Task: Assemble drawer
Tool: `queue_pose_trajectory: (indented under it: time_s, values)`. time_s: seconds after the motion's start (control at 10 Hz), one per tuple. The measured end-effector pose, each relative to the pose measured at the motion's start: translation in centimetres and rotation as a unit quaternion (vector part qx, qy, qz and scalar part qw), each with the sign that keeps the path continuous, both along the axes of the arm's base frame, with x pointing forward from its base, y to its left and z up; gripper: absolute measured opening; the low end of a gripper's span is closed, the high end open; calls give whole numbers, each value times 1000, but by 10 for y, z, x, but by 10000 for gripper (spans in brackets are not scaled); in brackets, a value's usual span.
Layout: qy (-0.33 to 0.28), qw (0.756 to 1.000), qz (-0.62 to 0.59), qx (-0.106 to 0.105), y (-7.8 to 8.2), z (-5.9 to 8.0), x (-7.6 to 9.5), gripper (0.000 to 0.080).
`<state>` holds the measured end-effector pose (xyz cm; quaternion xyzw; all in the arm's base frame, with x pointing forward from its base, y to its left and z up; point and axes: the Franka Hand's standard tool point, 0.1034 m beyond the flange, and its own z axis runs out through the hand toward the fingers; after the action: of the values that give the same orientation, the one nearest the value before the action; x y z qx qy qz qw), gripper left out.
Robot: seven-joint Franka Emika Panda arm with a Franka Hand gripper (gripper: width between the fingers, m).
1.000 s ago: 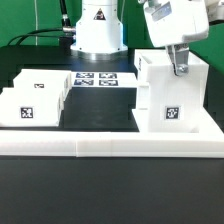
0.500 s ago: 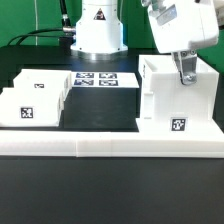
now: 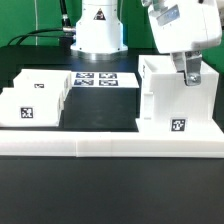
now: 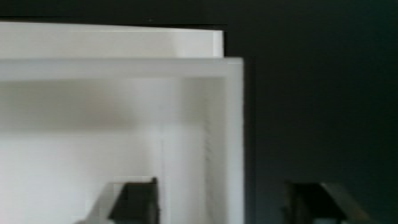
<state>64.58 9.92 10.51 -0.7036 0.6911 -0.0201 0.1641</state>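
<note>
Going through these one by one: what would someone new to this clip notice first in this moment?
The large white drawer shell on the exterior view's right stands out first, with the gripper at its top edge. The wrist view shows the jaws open on either side of a thin wall. On the exterior view's left sit two smaller tagged white boxes, close together. The marker board lies flat behind them, towards the middle.

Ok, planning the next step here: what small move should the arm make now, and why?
Probably lift the gripper straight up, clear of the shell. In the wrist view its fingers stand apart astride the shell's wall without pinching it, and the two smaller boxes lie at the exterior view's left.
</note>
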Motion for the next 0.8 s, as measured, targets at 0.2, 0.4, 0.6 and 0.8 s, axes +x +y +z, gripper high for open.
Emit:
queue_pose_trajectory:
  time_s: [0.2,0.4,0.6,0.8]
  values:
    - [-5,1000,3,-1,0,2,2,570]
    - [-6,1000,6,-2,0,3,2,625]
    - [-17,997,75,-15,-9,14,-1,648]
    - [-16,991,133,-15,-16,35,-7,649]
